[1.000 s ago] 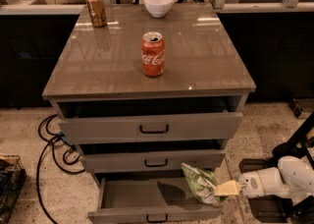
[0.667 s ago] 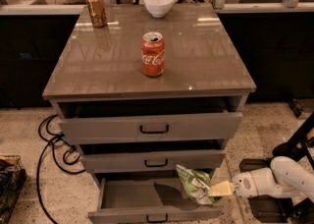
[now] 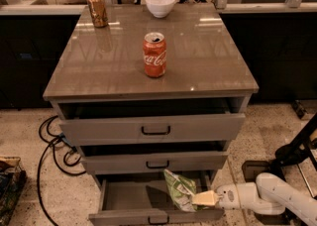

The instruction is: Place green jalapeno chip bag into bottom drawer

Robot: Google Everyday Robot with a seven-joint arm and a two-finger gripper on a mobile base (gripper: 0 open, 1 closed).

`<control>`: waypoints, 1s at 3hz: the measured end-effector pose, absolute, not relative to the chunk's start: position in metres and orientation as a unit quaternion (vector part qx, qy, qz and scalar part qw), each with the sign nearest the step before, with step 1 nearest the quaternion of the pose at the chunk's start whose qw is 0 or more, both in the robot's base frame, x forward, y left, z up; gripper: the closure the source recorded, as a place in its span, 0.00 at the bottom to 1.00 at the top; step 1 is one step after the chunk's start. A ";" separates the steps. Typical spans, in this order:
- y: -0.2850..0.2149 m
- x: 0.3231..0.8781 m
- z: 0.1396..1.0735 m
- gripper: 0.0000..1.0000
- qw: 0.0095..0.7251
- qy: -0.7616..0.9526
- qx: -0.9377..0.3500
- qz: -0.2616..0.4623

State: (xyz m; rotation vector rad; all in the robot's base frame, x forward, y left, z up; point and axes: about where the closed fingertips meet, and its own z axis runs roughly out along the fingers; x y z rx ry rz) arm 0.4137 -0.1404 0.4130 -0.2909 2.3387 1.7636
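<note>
2 cans (image 3: pixel 155 54) (image 3: pixel 97 9); 1 bowl (image 3: pixel 160 4); 3 drawers (image 3: pixel 153 130) (image 3: pixel 156 163); 1 bag (image 3: pixel 178 192); 1 pincer (image 3: pixel 204 198) at bottom drawer (image 3: pixel 126 196)

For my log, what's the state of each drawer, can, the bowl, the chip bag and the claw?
top drawer: pulled partly open.
middle drawer: pulled partly open.
bottom drawer: open the furthest.
chip bag: held upright over the bottom drawer.
claw: low at right, shut on the chip bag.
red can: upright, top opened.
brown can: upright.
bowl: upright.
</note>
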 end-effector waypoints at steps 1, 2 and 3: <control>-0.105 0.418 0.397 1.00 0.117 0.794 -0.089 0.590; -0.083 0.441 0.370 1.00 0.127 0.817 -0.085 0.556; -0.077 0.456 0.355 1.00 0.126 0.829 -0.087 0.538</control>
